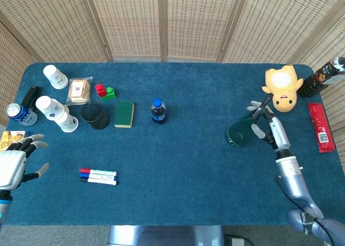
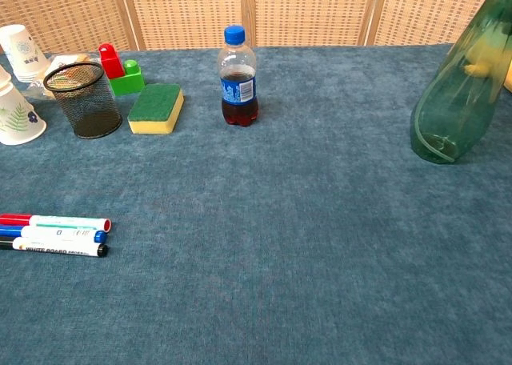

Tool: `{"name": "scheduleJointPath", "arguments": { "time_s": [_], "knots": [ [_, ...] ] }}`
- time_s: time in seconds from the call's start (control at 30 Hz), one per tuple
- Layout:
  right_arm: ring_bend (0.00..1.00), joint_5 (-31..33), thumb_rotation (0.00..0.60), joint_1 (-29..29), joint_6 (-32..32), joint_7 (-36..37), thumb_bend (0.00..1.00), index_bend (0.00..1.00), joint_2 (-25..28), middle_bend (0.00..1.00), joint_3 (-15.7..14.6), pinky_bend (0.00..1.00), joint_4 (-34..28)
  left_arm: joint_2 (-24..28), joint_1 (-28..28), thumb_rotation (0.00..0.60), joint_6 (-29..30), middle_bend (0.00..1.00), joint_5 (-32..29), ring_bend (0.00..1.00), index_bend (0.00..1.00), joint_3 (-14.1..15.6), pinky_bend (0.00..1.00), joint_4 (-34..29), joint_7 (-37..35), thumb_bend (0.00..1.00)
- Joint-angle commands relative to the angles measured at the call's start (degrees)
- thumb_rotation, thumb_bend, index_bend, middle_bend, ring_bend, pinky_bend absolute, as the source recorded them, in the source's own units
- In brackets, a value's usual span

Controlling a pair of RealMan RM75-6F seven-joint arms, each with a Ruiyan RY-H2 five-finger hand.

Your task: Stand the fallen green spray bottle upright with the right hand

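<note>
The green spray bottle (image 2: 458, 93) stands upright on the blue table cloth (image 2: 264, 245) at the far right, tall and translucent; its top is cut off by the chest view's upper edge. From the head view the green spray bottle (image 1: 241, 132) shows from above, its dark nozzle pointing toward the yellow toy. My right hand (image 1: 268, 126) is just right of it with its fingers spread, holding nothing; one fingertip is still close to the bottle's side. My left hand (image 1: 14, 163) hovers open at the table's left front edge.
A yellow duck toy (image 1: 281, 88), a dark bottle (image 1: 323, 76) and a red packet (image 1: 321, 126) lie right of the spray bottle. Mid-table stands a small cola bottle (image 2: 238, 77). A sponge (image 2: 155, 107), mesh cup (image 2: 83, 99), paper cups and markers (image 2: 54, 234) occupy the left.
</note>
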Motion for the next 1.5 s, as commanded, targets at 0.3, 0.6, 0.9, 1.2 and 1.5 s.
{"name": "scheduleJointPath", "arguments": {
  "time_s": [0.3, 0.6, 0.9, 1.2, 1.5],
  "knots": [
    [0.07, 0.15, 0.153, -2.77, 1.41, 1.56, 0.24, 0.14, 1.35, 0.26, -1.08, 0.03, 0.49, 0.17, -0.17, 0.6, 0.12, 0.27, 0.32, 0.27, 0.36, -0.02, 0.29, -0.62, 0.53, 0.31],
    [0.07, 0.06, 0.149, -7.89, 5.97, 3.91, 0.24, 0.13, 5.36, 0.26, -1.91, 0.03, -0.89, 0.16, -0.17, 0.6, 0.19, 0.27, 0.46, 0.27, 0.36, 0.14, 0.3, -1.29, 1.11, 0.31],
    [0.11, 0.34, 0.294, -12.05, 7.01, -0.46, 0.28, 0.14, 11.91, 0.27, -3.67, 0.08, -2.87, 0.21, 1.32, 0.6, 0.56, 0.27, -1.02, 0.27, 0.37, 0.97, 0.3, -0.73, 0.3, 0.31],
    [0.16, 2.94, 0.6, -13.9, 3.72, -24.03, 0.35, 0.17, 17.13, 0.27, -6.78, 0.21, -4.77, -0.72, 2.78, 0.6, 0.34, 0.28, -2.92, 0.27, 0.38, 1.66, 0.31, 0.73, -1.25, 0.31],
    [0.12, 7.18, 0.6, -15.02, 2.83, -40.05, 0.35, 0.16, 20.04, 0.27, -7.08, 0.21, -10.43, -1.5, 4.08, 0.6, 1.39, 0.28, -3.49, 0.28, 0.38, 1.88, 0.32, 1.29, -0.91, 0.31]
  ]
}}
